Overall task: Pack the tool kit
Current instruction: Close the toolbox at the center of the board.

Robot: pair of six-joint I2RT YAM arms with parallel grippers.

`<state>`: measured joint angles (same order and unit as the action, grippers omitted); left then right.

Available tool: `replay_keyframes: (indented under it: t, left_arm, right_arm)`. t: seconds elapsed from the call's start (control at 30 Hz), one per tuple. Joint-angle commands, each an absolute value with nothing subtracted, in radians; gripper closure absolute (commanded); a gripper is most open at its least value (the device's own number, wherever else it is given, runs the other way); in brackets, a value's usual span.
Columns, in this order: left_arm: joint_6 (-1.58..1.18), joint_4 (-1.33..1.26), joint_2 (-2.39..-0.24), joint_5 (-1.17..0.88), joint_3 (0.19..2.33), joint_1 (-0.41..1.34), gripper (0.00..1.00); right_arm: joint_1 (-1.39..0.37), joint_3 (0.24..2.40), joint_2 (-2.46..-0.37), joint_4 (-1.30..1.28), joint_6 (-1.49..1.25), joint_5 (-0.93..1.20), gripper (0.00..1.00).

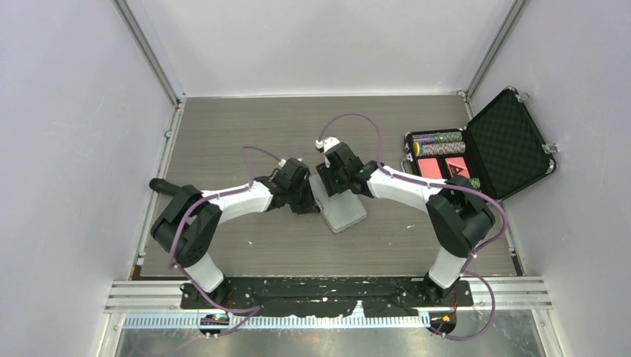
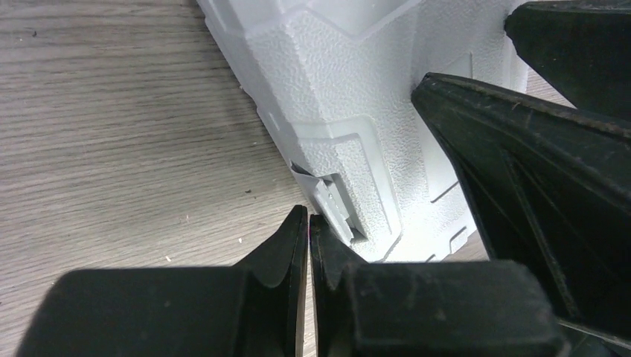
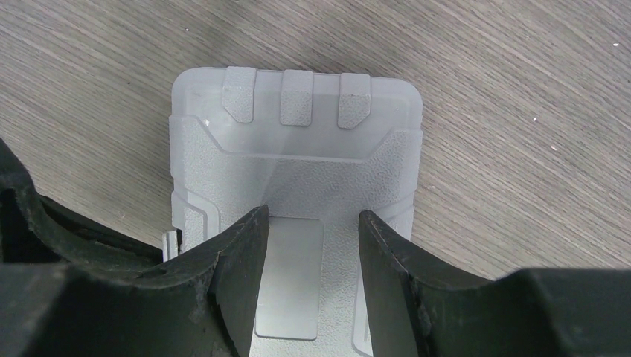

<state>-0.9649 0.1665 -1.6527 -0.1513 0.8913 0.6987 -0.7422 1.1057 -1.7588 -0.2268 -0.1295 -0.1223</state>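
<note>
The tool kit [image 1: 344, 210], a pale grey textured plastic case, lies closed on the wood-grain table in the middle. My left gripper [image 2: 308, 218] is shut, with nothing between its tips, at table level right beside the small latch [image 2: 335, 201] on the case's side. My right gripper [image 3: 312, 219] is open over the lid [image 3: 298, 156], its two fingers either side of a smooth rectangular panel [image 3: 292, 279]. The case's three hinge tabs [image 3: 298, 100] lie at the far edge. In the top view both grippers meet at the case's far-left end. No loose tools are in view.
A black foam-lined case [image 1: 484, 152] stands open at the back right, with poker chips and red card decks inside. In the left wrist view, the right arm's black finger [image 2: 536, 171] looms close on the right. Metal frame rails border the table.
</note>
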Motion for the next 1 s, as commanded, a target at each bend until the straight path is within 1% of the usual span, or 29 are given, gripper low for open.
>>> replay_keyframes:
  t: [0.0,0.3,0.43,0.63,0.8,0.97]
  left_arm:
    - [-0.963,-0.065,-1.641,-0.176,1.020,0.727,0.93]
    - [-0.907,-0.212,-1.650,-0.188,0.996,0.721,0.96]
    - [-0.804,-0.225,-1.646,-0.252,1.028,0.700,0.97]
    - [-0.677,-0.171,-1.664,-0.371,1.094,0.663,0.98]
    - [-0.723,-0.290,-1.664,-0.426,1.081,0.665,0.98]
    - [-0.732,-0.289,-1.627,-0.403,1.056,0.659,0.97]
  right_arm:
    - [-0.795,1.013,-1.922,-0.376,-0.213,0.181,0.47]
    - [-0.794,0.995,-1.926,-0.347,-0.216,0.236,0.47]
    - [-0.795,0.979,-1.924,-0.338,-0.216,0.258,0.47]
    - [-0.795,0.957,-1.925,-0.318,-0.210,0.285,0.47]
    - [-0.796,0.953,-1.933,-0.307,-0.209,0.299,0.47]
    - [-0.797,0.948,-1.903,-0.305,-0.208,0.274,0.47]
